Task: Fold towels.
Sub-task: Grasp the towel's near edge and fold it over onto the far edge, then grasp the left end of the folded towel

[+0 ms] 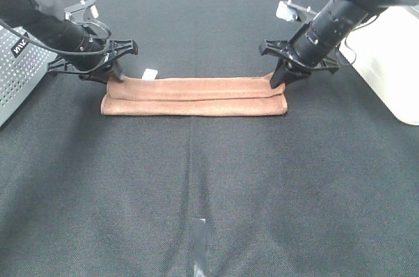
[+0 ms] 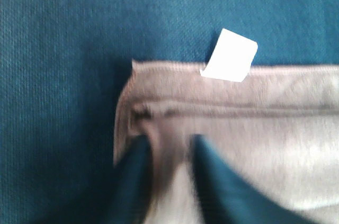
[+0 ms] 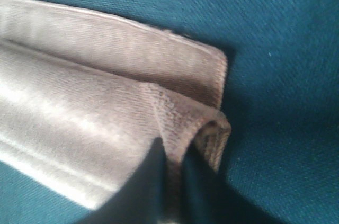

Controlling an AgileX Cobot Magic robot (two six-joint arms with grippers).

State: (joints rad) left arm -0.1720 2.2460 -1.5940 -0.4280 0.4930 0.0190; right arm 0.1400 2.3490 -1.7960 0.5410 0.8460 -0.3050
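Observation:
The rust-brown towel lies as a long narrow folded strip across the middle of the dark table, with its white tag at the far left edge. My left gripper is at the towel's left end, shut on a raised fold of it; the left wrist view shows its fingers pinching the cloth near the tag. My right gripper is at the right end, shut on a lifted fold of the towel, as its fingers show in the right wrist view.
A grey perforated box stands at the left edge of the table. A white box stands at the right edge. A strip of grey tape lies on the dark cloth near the front.

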